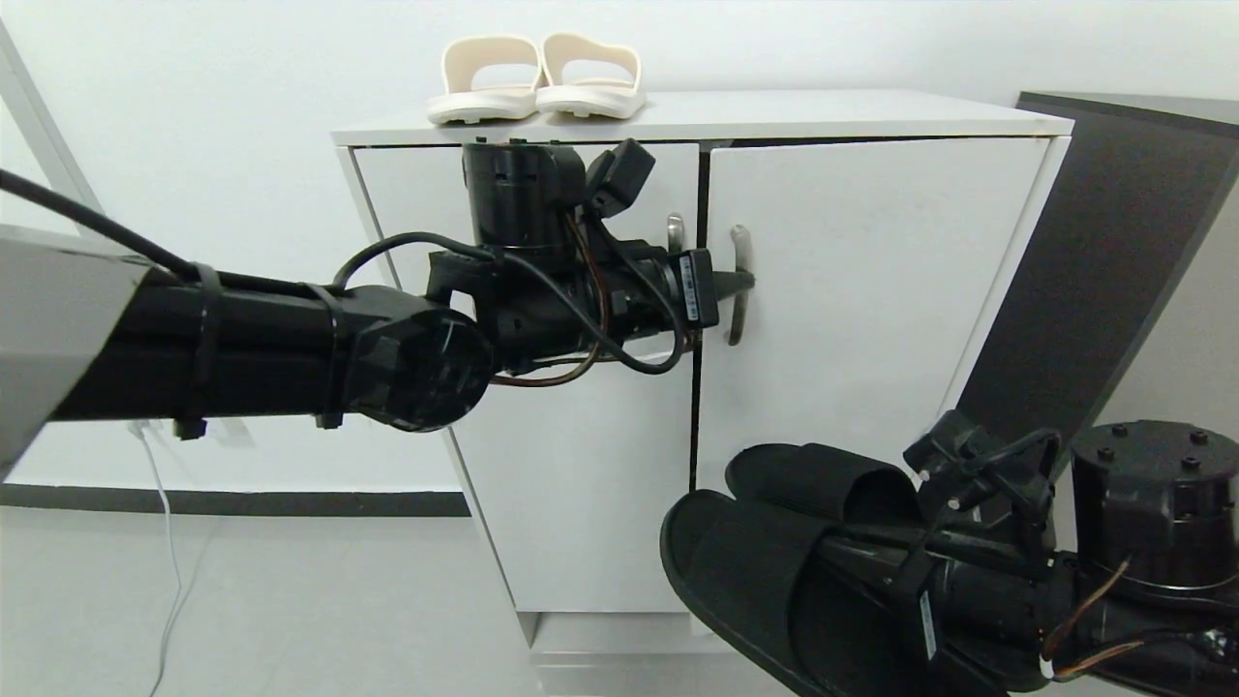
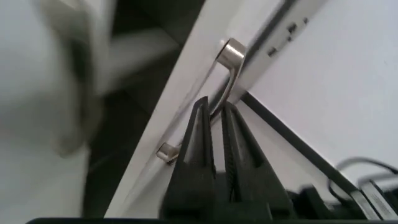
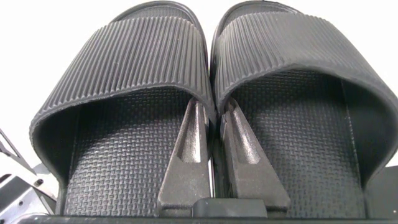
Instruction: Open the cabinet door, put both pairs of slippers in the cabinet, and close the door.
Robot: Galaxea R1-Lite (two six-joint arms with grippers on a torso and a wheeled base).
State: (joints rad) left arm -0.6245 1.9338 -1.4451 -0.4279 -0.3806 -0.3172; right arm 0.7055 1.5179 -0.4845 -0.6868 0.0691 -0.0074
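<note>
One cabinet (image 1: 823, 116) had two doors, the left door (image 1: 571, 484) and the right door (image 1: 852, 319). It had two handles, the left handle (image 1: 675, 230) and the right handle (image 1: 741, 324). There were four slippers in two pairs: two cream slippers (image 1: 487, 97) and two black slippers (image 1: 755, 581). There were two grippers, the left gripper (image 1: 740, 283) and the right gripper (image 3: 214, 118). One white cable (image 1: 172, 552) and one dark panel (image 1: 1094, 271) made up the rest.

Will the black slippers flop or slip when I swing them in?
Probably fairly light and bendy: the black slippers look like moulded foam or rubber. Ribbed straps and textured footbeds should resist slipping, but the right gripper pinches only their inner edges, so they may sag or swivel.
</note>
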